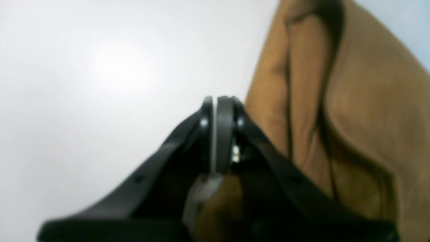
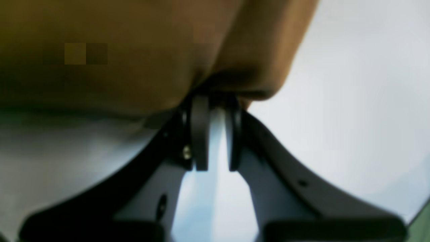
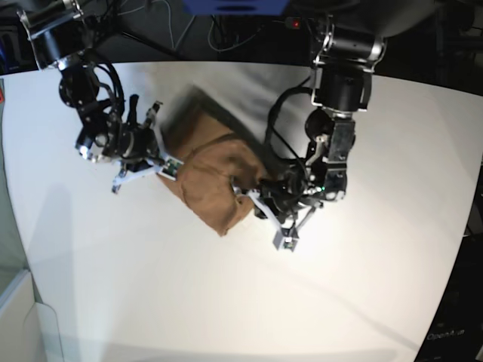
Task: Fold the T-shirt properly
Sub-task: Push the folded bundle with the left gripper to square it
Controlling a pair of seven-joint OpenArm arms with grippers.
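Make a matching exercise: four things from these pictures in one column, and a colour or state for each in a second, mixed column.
1. T-shirt
2. table
3. left gripper
4. right gripper

a. white
b. jaws shut, empty, beside the cloth
c. brown, bunched
d. jaws pinching cloth at their tips

Pairs: 1-c, 2-a, 3-b, 4-d

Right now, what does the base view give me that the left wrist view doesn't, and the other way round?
Only the base view shows both arms at once, the right gripper at the T-shirt's other edge, and the whole bunched garment on the white table. Only the left wrist view shows the left gripper close up, fingers pressed together, brown fabric beneath them. Both show brown shirt and white table.
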